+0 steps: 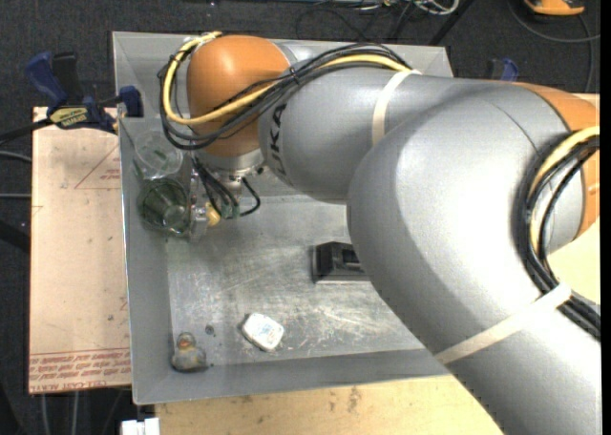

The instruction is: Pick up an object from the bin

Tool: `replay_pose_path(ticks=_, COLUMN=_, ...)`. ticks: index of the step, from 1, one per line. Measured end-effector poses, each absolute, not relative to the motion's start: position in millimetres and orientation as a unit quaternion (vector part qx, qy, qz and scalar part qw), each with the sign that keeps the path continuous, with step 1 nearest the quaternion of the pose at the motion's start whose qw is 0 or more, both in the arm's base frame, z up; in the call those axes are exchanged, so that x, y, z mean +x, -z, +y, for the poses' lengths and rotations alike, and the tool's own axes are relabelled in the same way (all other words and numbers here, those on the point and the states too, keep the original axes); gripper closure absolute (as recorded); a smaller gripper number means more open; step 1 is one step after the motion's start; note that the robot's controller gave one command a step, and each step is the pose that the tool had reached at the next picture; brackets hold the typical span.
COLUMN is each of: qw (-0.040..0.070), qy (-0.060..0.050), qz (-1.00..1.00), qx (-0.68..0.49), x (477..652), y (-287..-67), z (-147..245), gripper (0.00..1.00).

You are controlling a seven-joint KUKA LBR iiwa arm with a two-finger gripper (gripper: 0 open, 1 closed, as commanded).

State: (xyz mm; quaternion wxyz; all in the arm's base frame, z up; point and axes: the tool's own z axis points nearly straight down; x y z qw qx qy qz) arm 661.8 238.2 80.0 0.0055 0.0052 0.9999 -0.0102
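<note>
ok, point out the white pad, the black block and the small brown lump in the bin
white pad (262,331), camera view, middle of top face
black block (334,260), camera view, visible left part
small brown lump (188,353), camera view, its middle

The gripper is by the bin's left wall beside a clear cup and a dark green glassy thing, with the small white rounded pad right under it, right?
Not quite. The camera view shows the small white rounded pad lying apart from the gripper, near the lower wall of the grey metal bin. The gripper is beside the clear cup and dark green glassy thing.
</note>
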Motion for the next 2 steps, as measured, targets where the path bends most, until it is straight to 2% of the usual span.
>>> replay_pose_path(ticks=1, qw=0.002, qy=0.002, qz=1.000, qx=0.006, x=663.4, y=-86, z=235, gripper=1.00)
replay_pose_path(ticks=2, qw=0.001, qy=0.000, qz=1.000, qx=0.006, x=662.1, y=-192, z=238, gripper=1.00)
